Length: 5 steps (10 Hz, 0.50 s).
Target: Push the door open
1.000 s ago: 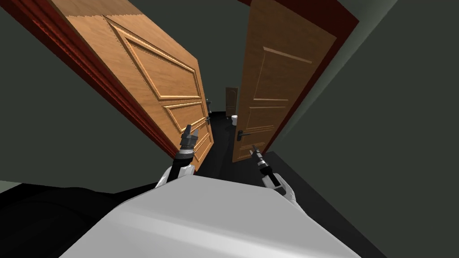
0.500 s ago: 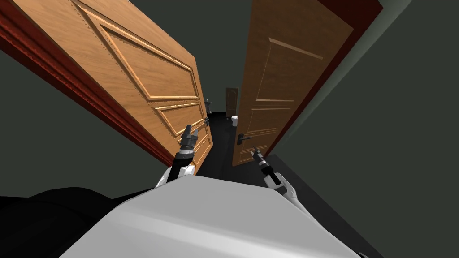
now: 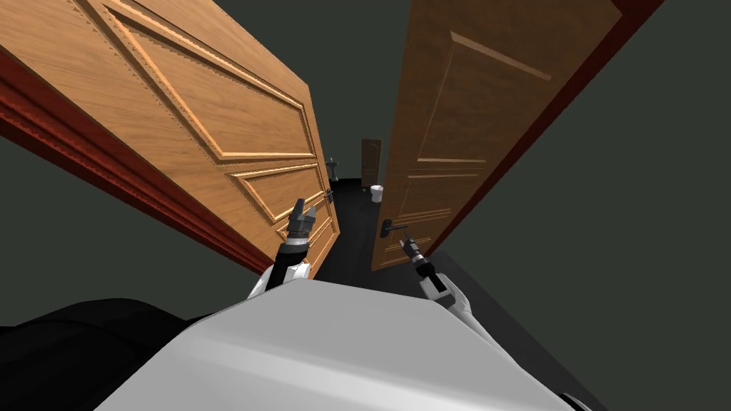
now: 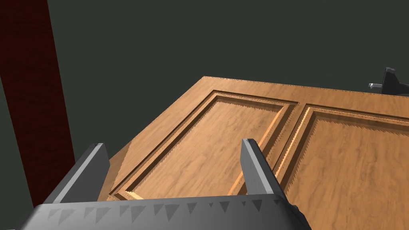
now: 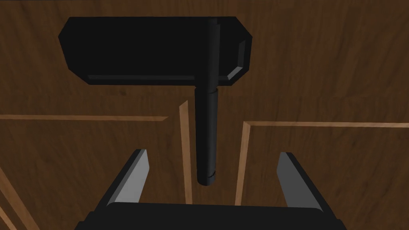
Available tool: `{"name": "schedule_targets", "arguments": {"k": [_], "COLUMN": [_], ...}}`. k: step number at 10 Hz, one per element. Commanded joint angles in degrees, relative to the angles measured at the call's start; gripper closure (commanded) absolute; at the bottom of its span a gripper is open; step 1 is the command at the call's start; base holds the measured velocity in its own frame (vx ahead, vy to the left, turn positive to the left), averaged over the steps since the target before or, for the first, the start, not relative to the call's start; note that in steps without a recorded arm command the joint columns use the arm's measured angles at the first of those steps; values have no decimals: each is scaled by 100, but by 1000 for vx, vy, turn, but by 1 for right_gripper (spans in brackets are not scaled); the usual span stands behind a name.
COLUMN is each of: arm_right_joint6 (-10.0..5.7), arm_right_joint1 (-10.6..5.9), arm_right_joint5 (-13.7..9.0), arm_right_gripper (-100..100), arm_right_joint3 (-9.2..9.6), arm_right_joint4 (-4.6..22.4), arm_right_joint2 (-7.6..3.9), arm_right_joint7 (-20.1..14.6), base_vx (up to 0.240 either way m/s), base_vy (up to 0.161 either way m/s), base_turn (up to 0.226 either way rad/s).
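The right door [image 3: 457, 143], brown wood with raised panels, stands ajar on the right of the passage, its free edge towards the middle. Its black lever handle [image 3: 391, 227] sits low on the near face. In the right wrist view the lever [image 5: 207, 131] runs from a black backplate [image 5: 139, 48] down between the two fingers of the right gripper [image 5: 212, 153], touching neither. The fingers stand wide apart and hold nothing. In the head view the right gripper [image 3: 407, 243] is just near of the handle, pointing at it.

On the left of the passage a lighter left door [image 3: 214, 107] also stands ajar in a dark red frame [image 3: 107, 171]. The left gripper [image 3: 303, 207] is up close to its lower panels, fingers spread and empty. The left wrist view shows the panelled face [image 4: 339, 159] beyond the left gripper [image 4: 172, 143], with a dark washbasin beyond its far edge.

Between the two doors a dark floor [image 3: 353, 214] runs to a small far door [image 3: 370, 160], with a white object [image 3: 376, 193] near it.
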Motion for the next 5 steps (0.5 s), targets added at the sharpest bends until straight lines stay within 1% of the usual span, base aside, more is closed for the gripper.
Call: {"name": "schedule_targets", "arguments": {"k": [1,2,4,5], "arm_right_joint6": [53,84,120,97], "arm_right_joint1": [-74,-123,-180,-162], "arm_right_joint5": [-5,-9,-14,-12], "arm_right_gripper": [-100,-100,-100,-100], "arm_right_joint3": [-35,-56,-81,-71], "arm_right_joint4": [76,124,180,170], "arm_right_joint2": [62,98,141,126], "arm_right_joint7": [29,45,63,54], "base_vx": [190,175,159,84], "base_vy": [49,46,65,25], "base_turn": [87,75,32,8]}}
